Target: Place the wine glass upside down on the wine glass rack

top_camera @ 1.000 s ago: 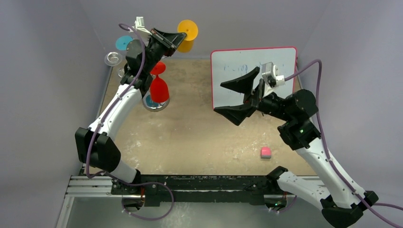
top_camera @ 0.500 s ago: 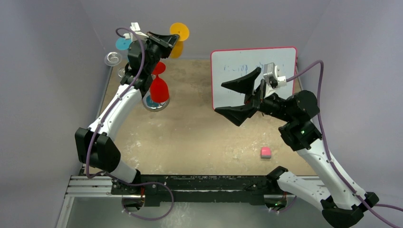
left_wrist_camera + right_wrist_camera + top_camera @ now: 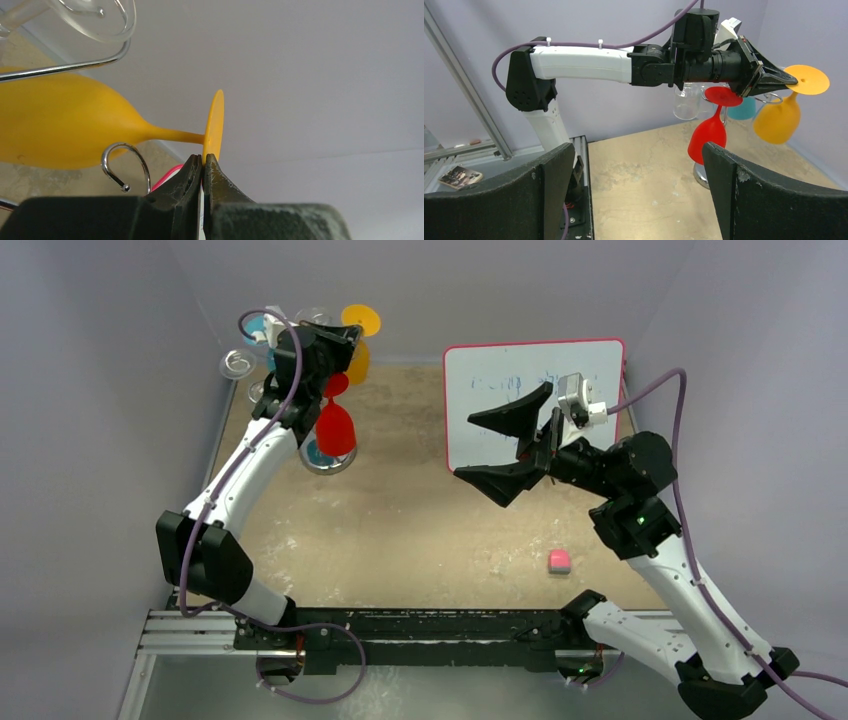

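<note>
Near edge: bases of both arms, side by side on a metal rail.

Mid-table, right side: small pink block lying alone on the table. Above and beyond it, right gripper raised and idle, jaws spread to their widest, nothing between them; position much as a second ago.

Far right: whiteboard with a red border, bearing faint blue handwriting too pale to read. No brand or label legible anywhere.

Far left corner: wine glass rack, silver wire with curled arms, already hung with a red glass, a teal glass and a clear glass.

At the rack's top: left gripper, jaws pinched almost shut on the rim of the foot of the yellow wine glass. Bowl hanging below the foot, somewhat tilted, close to inverted.

Change over the last second: yellow wine glass carried leftward from open air beside the rack to a spot among the upper wire arms, one curled hook now just beside the stem.

Judged meaning: approach nearly complete; stem apparently not yet seated in a hook, so release not yet due.
</note>
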